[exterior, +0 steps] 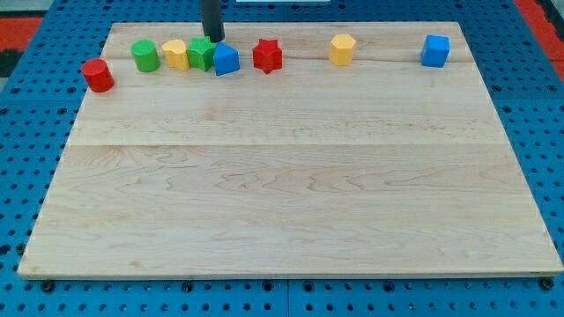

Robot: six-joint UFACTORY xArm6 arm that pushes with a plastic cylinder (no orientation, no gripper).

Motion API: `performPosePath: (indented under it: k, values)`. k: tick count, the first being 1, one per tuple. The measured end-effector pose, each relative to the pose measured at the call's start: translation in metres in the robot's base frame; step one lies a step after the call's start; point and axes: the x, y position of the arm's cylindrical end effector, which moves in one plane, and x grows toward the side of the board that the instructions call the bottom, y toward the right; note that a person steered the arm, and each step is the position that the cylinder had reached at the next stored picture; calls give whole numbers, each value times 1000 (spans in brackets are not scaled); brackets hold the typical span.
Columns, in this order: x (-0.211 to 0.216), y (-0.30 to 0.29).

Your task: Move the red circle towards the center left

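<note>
The red circle (98, 75) stands near the board's upper left edge, a short cylinder. My tip (214, 40) comes down from the view's top, just above the green star (202, 54) and the blue block (226, 60), well to the right of the red circle. A green circle (145, 55) and a yellow block (175, 54) lie between the red circle and my tip.
A red star (267, 55) sits right of the blue block. A yellow hexagon (342, 49) and a blue cube (435, 50) lie along the top edge to the right. The wooden board (291, 194) rests on a blue perforated table.
</note>
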Motion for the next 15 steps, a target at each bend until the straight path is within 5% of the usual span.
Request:
performPosePath:
  k: [2,3,7,9,12,14,15]
  values:
    - [6,-4]
    - [-28,-6]
    - [4,-94]
    - [23,-189]
    - [87,-166]
    - [98,-42]
    - [124,-46]
